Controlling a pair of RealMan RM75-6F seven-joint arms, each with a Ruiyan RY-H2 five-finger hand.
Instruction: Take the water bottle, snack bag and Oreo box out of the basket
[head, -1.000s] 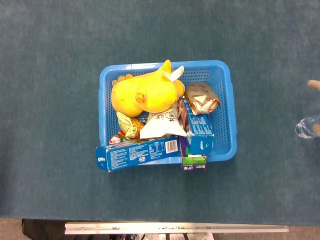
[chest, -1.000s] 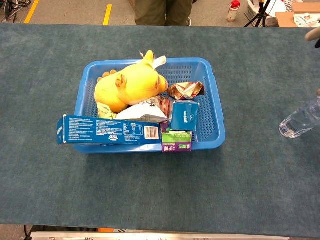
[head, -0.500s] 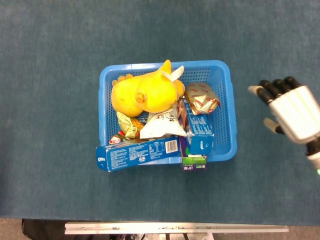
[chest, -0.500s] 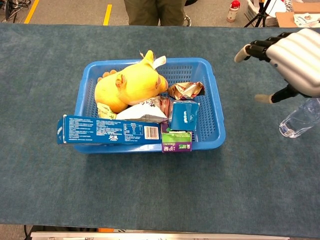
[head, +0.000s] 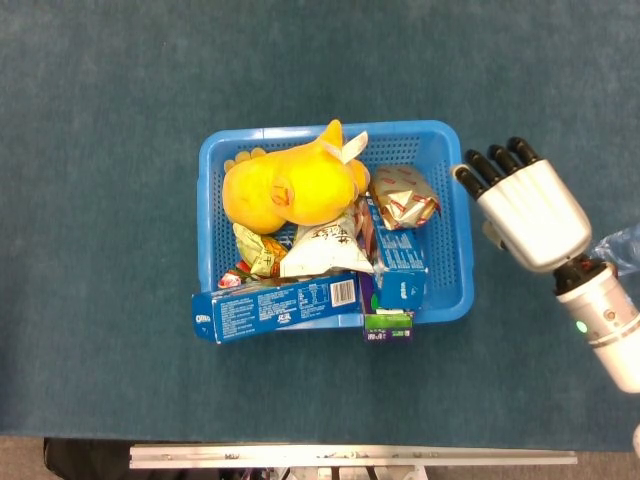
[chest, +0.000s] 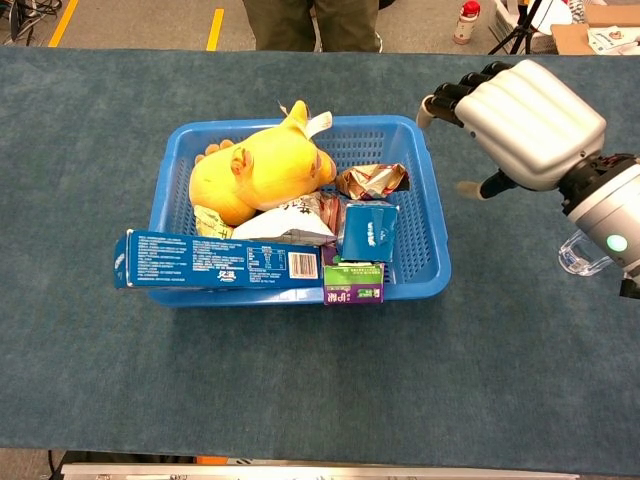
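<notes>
Your right hand (head: 528, 212) has moved in since half a second ago: it now sits just beside the basket's right rim, fingers apart and holding nothing, back of the hand up; the chest view has it (chest: 525, 120) near the far right corner. No left hand shows in either view. Basket (head: 452, 296) hasn't shifted on the table (head: 100, 100), contents unchanged. Biggest item in it is the yellow plush toy (head: 290, 188), filling the back left. Oreo box (head: 277, 308) lies across the front rim, its left end sticking out past the basket's corner. Snack bag (head: 322, 250) sits mid-basket, behind the box and against the plush. Water bottle (head: 622, 246) is already out, on the table well right of the basket, now mostly hidden behind your wrist; its base (chest: 578, 256) shows in the chest view.
</notes>
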